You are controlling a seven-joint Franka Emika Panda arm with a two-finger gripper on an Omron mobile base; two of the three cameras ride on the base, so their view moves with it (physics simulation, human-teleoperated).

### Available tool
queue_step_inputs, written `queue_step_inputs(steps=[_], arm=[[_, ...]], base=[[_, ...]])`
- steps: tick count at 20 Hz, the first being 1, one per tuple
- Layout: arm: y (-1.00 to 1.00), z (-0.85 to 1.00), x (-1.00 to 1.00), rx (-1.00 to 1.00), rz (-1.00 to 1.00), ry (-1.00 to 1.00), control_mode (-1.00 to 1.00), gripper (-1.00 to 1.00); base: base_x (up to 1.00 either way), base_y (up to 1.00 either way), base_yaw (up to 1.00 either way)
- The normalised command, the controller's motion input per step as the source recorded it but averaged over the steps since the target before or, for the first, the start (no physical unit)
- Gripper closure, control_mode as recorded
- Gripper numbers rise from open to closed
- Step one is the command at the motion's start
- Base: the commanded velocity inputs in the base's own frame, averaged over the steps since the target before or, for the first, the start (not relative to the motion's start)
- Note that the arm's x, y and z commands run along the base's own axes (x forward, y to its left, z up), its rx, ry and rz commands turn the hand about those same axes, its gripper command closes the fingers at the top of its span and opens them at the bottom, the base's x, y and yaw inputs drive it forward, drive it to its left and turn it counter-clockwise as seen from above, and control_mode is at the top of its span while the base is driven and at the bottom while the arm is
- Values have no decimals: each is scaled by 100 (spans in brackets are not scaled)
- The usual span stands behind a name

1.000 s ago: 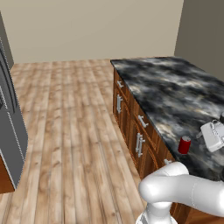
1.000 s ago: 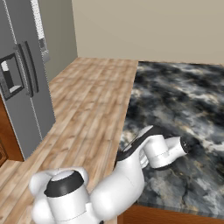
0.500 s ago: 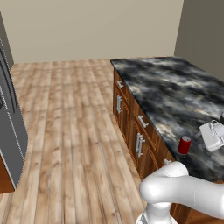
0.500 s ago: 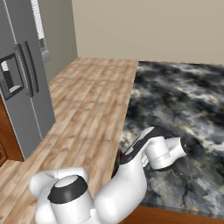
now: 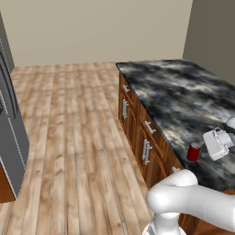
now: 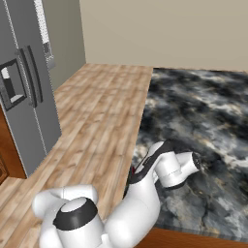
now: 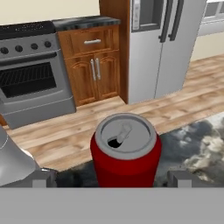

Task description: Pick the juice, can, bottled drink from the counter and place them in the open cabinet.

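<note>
The gripper (image 7: 113,177) is standing with its jaws fully apart and holding nothing; its two dark fingertips (image 7: 43,178) are rising at the bottom of the hand view, one on each side of the can (image 7: 125,149). The can is sitting directly ahead of the gripper, centred in the gap between the fingertips and close to them, but not touching either one as far as can be judged. Its long axis is upright: the silver top with its pull tab is facing up toward the camera, and the red wall is dropping straight down between the fingertips. The hand is therefore looking at the can from the side and slightly from above.

In the left base view the can (image 5: 193,152) is standing on the counter (image 5: 183,92) close to its near left edge, just above the wooden drawers (image 5: 142,133), with the white hand just to its right.

The judgement for the coming move: the gripper is approaching along a level line from the right, so a short advance toward the can is likely to bring the wall between the pads before closing. The risk is nudging the can toward the counter edge, which lies just beyond it.

Further out in the hand view, across the wooden floor (image 7: 183,103), a steel oven (image 7: 30,74), a wooden base unit (image 7: 94,65) and a grey refrigerator (image 7: 164,43) are standing along the far wall.
</note>
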Motion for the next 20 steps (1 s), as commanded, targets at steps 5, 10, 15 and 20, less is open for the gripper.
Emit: queue_step_inputs(steps=[5, 10, 15, 20], arm=[[18, -10, 0, 0, 0, 0, -100, -100], [18, -5, 0, 0, 0, 0, -100, -100], [13, 0, 1, 0, 0, 0, -100, -100], [0, 0, 18, 0, 0, 0, -100, -100]], base=[[0, 0, 0], [0, 0, 0], [0, 0, 0], [0, 0, 0]])
